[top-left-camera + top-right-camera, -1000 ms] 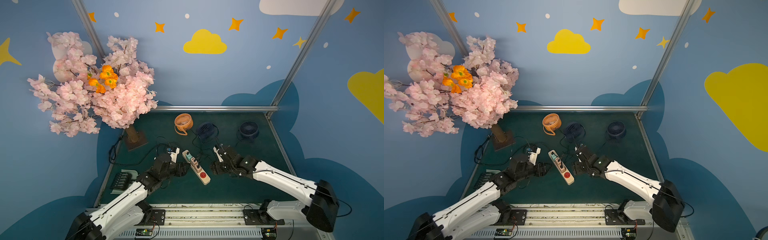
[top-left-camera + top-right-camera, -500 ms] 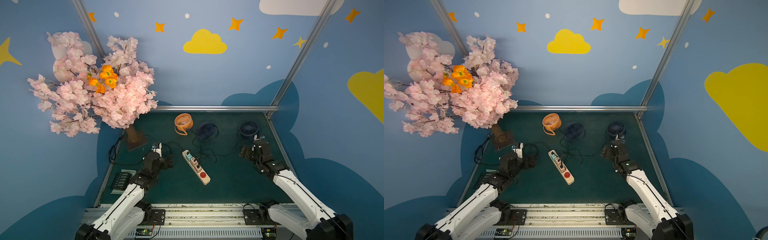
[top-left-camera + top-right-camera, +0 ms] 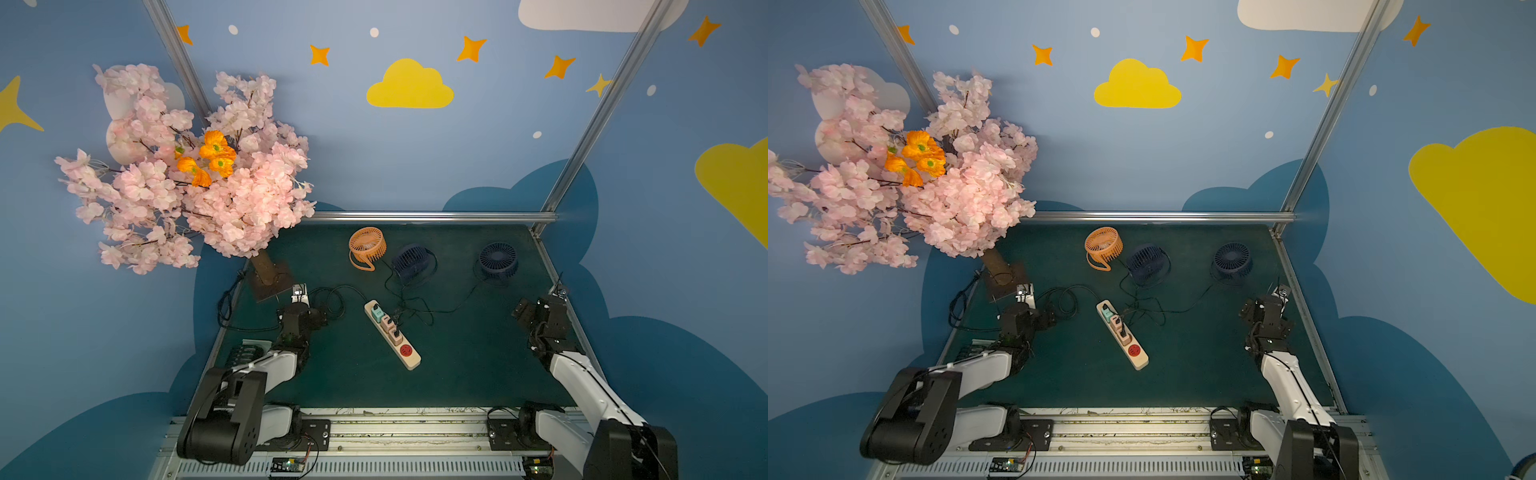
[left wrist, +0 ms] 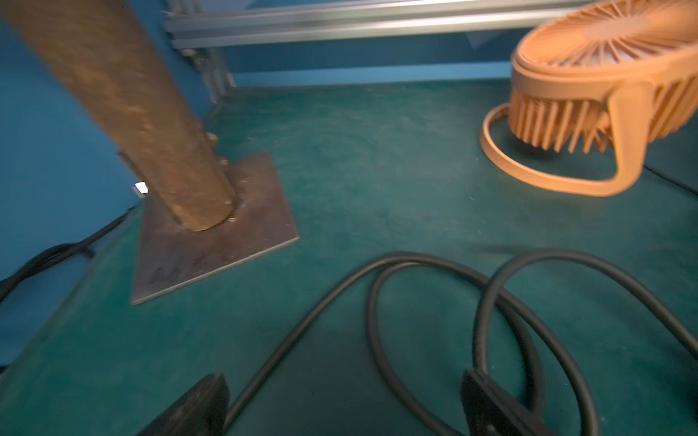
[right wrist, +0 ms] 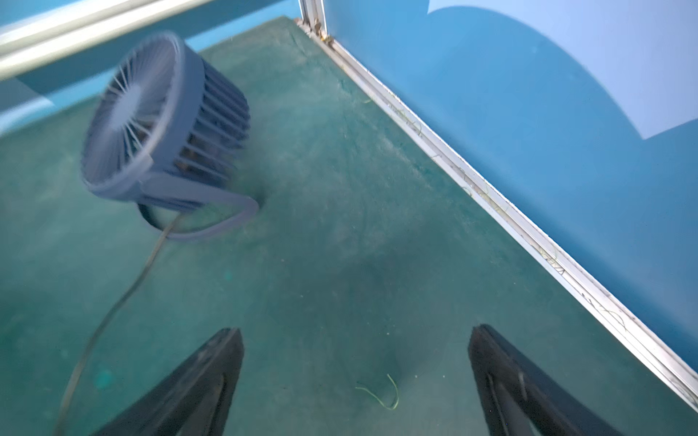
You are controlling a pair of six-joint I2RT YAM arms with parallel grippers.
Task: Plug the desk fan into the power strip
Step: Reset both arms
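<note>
The cream power strip (image 3: 392,336) (image 3: 1122,336) lies slantwise mid-mat. Three plugs sit in it and one red socket (image 3: 406,350) shows bare near its front end. Thin black cables run from it to two dark blue desk fans (image 3: 411,258) (image 3: 498,257); an orange fan (image 3: 367,248) (image 4: 604,87) stands beside them. My left gripper (image 3: 313,312) (image 4: 345,400) hangs open over the strip's looped black cord (image 4: 377,302), holding nothing. My right gripper (image 3: 536,308) (image 5: 357,362) is open over bare mat, facing the right-hand blue fan (image 5: 162,124).
A pink blossom tree's trunk (image 4: 124,113) on a metal base plate (image 4: 211,234) stands at the back left, close to my left gripper. An aluminium rail (image 5: 491,196) edges the mat on the right. A black rack (image 3: 247,353) lies at the left edge.
Both arms have drawn back from the power strip, the left toward the tree base and the right toward the right rail. Both grippers have opened wide.
</note>
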